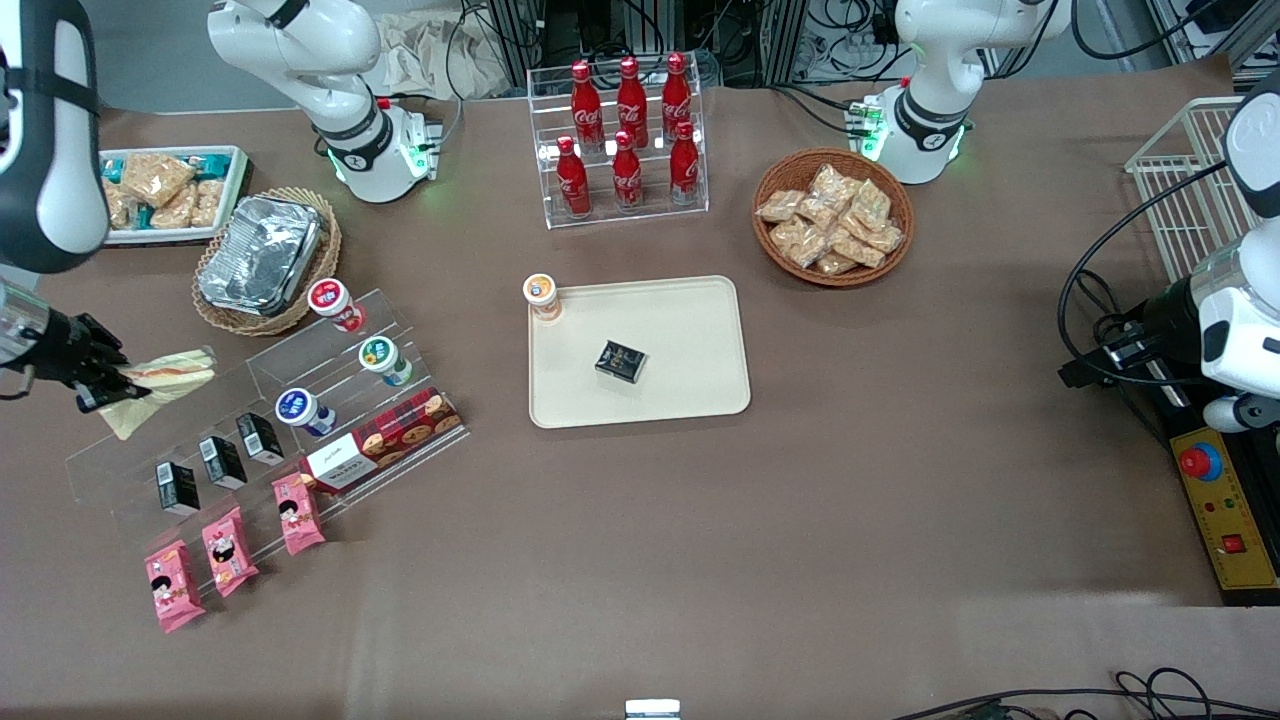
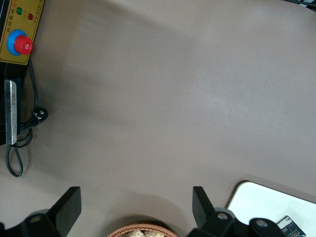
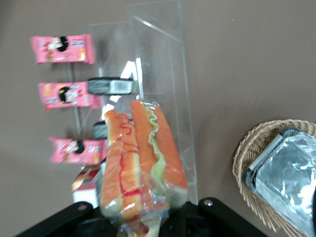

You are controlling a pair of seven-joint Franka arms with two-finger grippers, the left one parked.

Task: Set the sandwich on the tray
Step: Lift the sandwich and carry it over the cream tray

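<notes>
Sandwich (image 3: 140, 163), a clear-wrapped wedge with orange and green layers, is pinched in the gripper (image 1: 100, 385) above the acrylic rack (image 1: 270, 420), apparently lifted; flat cream tray (image 1: 690, 330) lies well apart.

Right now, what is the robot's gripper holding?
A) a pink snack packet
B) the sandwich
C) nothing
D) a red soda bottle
B: the gripper is shut on the sandwich, held above the table by the clear display steps, not yet over the tray.
</notes>
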